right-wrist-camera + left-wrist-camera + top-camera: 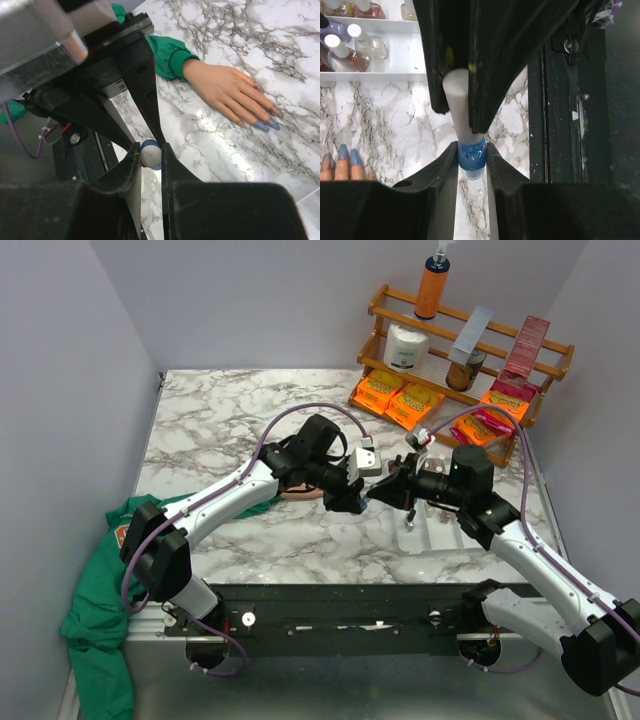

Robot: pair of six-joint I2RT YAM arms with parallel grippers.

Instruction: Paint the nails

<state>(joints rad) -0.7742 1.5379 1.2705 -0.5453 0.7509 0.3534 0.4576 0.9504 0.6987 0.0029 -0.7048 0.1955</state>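
My left gripper (471, 148) is shut on a small blue nail-polish bottle (471, 159), held above the marble table. My right gripper (151, 148) is shut on the bottle's white cap (150, 155), which also shows in the left wrist view (459, 97). The two grippers meet tip to tip at mid-table, left (352, 496) and right (384, 490). The peach fake hand (227, 92) with a green sleeve (167, 56) lies flat on the table to the left of them. Two of its nails (266, 124) are blue, and these also show in the left wrist view (349, 153). The other nails look pale or pinkish.
A white tray (375, 76) holds several polish bottles, and sits to the right in the top view (428, 532). A wooden rack (455, 360) with packets and bottles stands at the back right. Green cloth (98, 625) hangs over the table's left front edge.
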